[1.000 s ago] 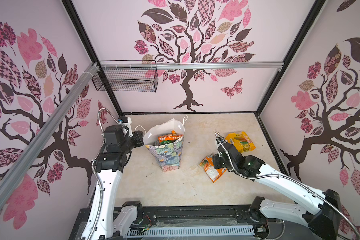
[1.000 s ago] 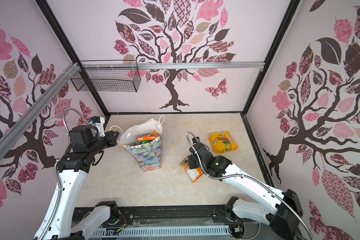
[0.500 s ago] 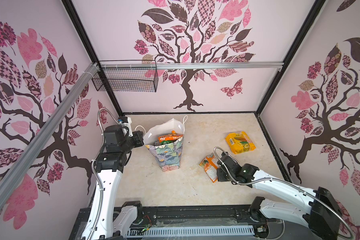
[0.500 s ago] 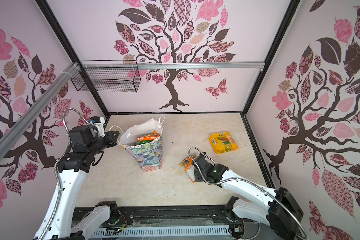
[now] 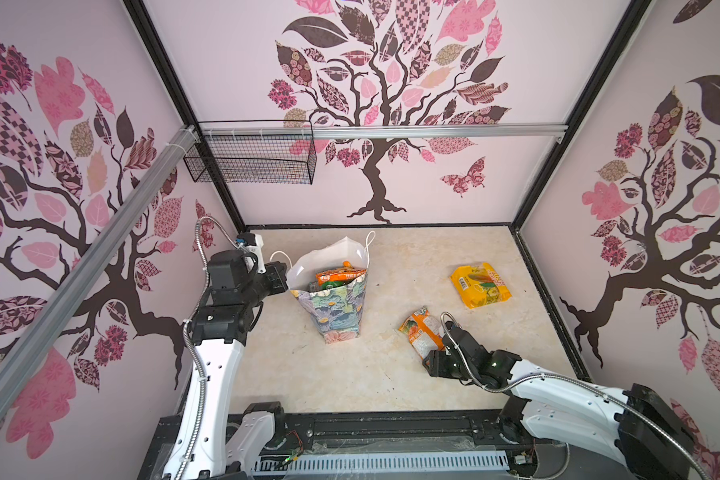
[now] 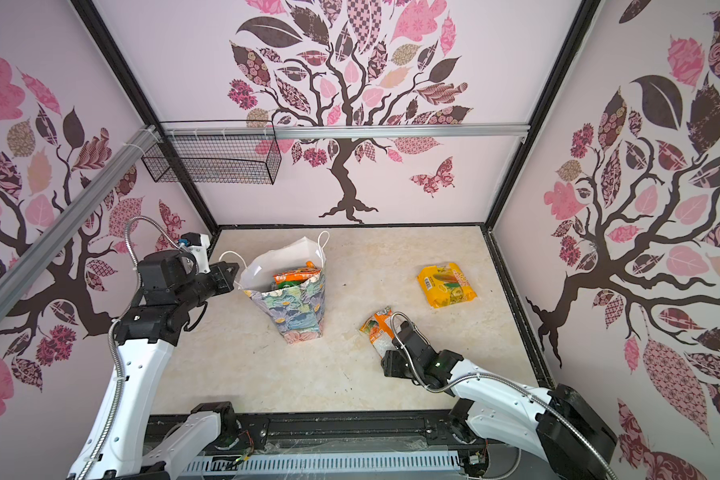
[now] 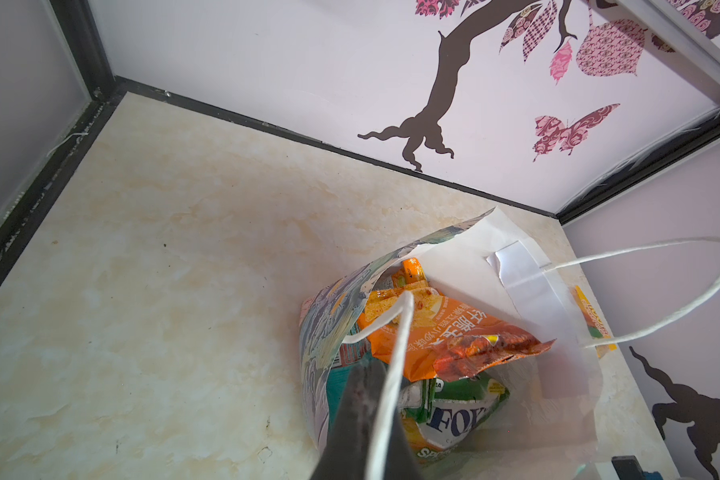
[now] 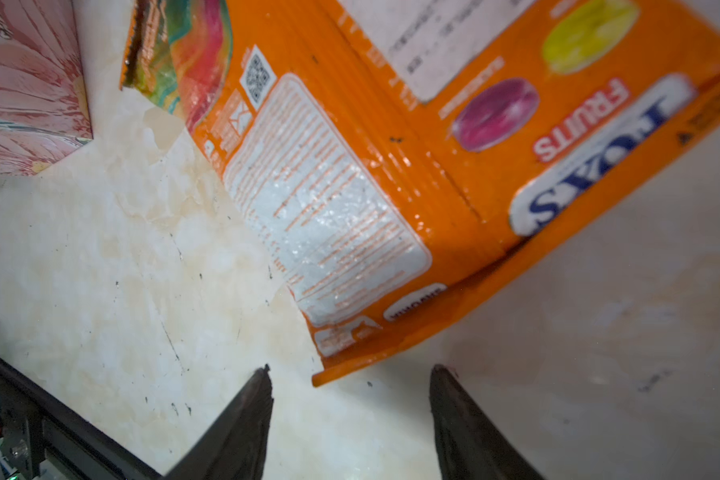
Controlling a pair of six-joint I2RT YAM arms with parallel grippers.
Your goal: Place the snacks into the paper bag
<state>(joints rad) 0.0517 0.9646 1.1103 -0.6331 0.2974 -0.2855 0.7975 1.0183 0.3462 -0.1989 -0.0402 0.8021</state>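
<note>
The floral paper bag (image 5: 338, 309) (image 6: 299, 311) stands upright left of the middle, white inside. An orange packet (image 7: 445, 332) and a green packet (image 7: 462, 399) show among the snacks in it. My left gripper (image 5: 278, 277) (image 7: 385, 374) is shut on the bag's near white cord handle (image 7: 404, 328), holding the mouth open. An orange-and-white snack packet (image 5: 418, 330) (image 8: 391, 166) lies flat on the table. My right gripper (image 5: 430, 360) (image 8: 350, 370) is open, low over the table, with the packet's near corner just at its fingertips, not gripped. A yellow packet (image 5: 481, 284) (image 6: 447, 284) lies farther right.
A black wire basket (image 5: 250, 162) hangs on the back wall at the left, under an aluminium rail (image 5: 433, 132). Patterned walls with black frame posts close in the marble table (image 5: 350, 374) on three sides. A black rail (image 5: 391, 419) runs along the front.
My right gripper has drawn back toward the front edge, come lower and opened wider; it now sits at the orange-and-white packet's near end. The left arm and bag have not moved.
</note>
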